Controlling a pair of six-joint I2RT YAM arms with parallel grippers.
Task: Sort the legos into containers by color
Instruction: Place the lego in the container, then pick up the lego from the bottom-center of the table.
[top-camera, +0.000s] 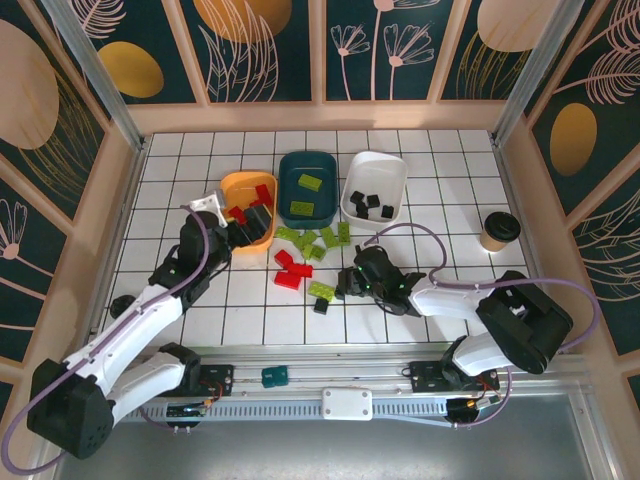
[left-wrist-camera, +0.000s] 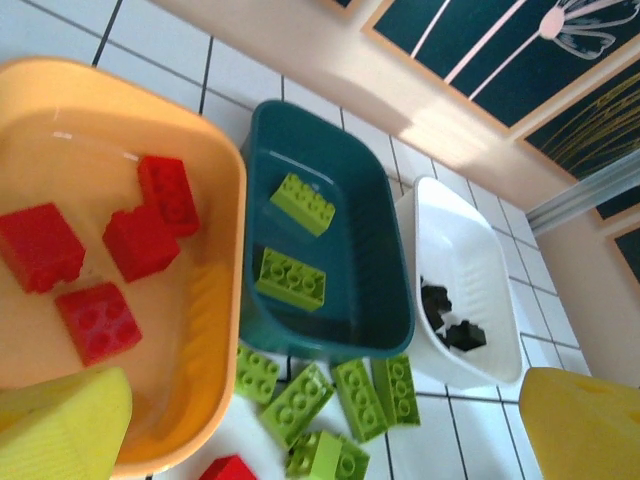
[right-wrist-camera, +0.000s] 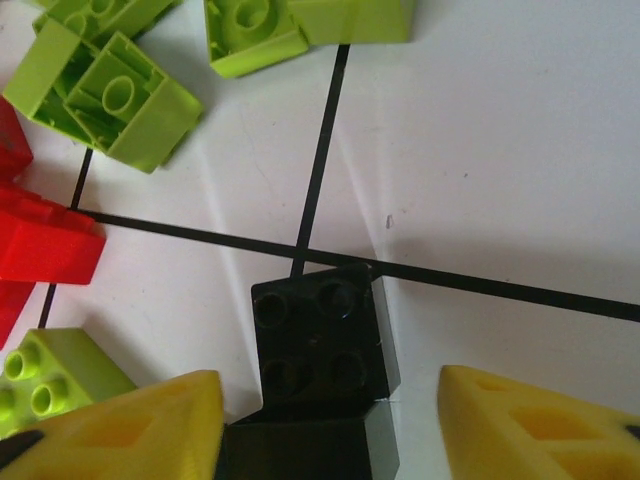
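We see the left gripper (left-wrist-camera: 320, 430) spread wide above the orange-yellow tray (left-wrist-camera: 228, 200), its fingertips cropped at six o'clock. The right gripper (right-wrist-camera: 330, 425) straddles a black lego (right-wrist-camera: 320, 335) to the right of the loose red legos (top-camera: 290, 272), jaws apart; contact is unclear.

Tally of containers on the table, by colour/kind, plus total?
orange-yellow tray: 1
dark teal tray: 1
white tray: 1
paper cup: 1
Total: 4
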